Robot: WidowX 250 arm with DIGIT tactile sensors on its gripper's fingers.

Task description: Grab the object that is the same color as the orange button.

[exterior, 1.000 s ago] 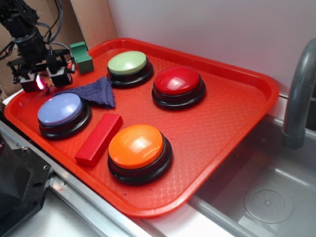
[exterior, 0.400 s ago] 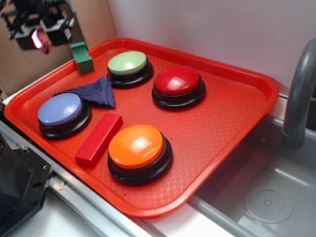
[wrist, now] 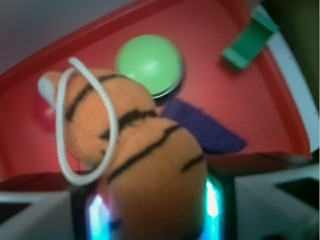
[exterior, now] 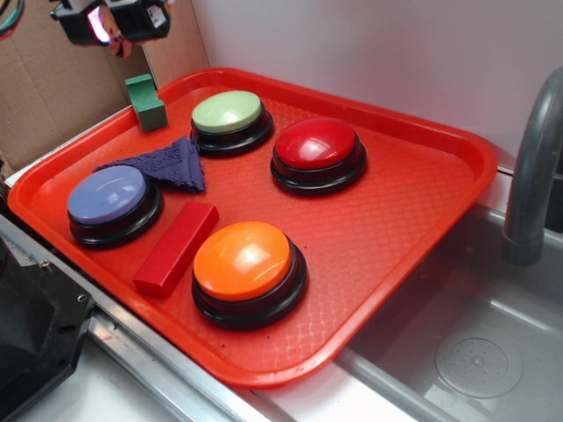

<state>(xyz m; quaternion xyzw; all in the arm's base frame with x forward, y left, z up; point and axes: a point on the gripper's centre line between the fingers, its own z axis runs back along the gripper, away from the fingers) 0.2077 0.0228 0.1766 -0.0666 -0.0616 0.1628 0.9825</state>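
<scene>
My gripper (exterior: pixel 113 26) is high above the tray's far left corner, at the top left of the exterior view, and it is shut on the tiny orange plush tiger. In the wrist view the tiger (wrist: pixel 145 165) fills the middle between the lit fingers, orange with dark stripes and a white cord loop (wrist: pixel 85 125). In the exterior view only a bit of it (exterior: pixel 118 44) shows under the gripper. The orange button (exterior: pixel 243 260) sits at the front of the red tray (exterior: pixel 413 202), far below and right of the gripper.
On the tray: a green button (exterior: pixel 228 112), a red button (exterior: pixel 316 144), a lilac button (exterior: pixel 107 195), a red block (exterior: pixel 177 247), a purple cloth (exterior: pixel 171 163) and a green block (exterior: pixel 145 101). A grey faucet (exterior: pixel 535 167) and sink stand at the right. Cardboard stands behind.
The gripper has risen from just above the tray's left corner, near the lilac button, up and to the right, carrying the tiger.
</scene>
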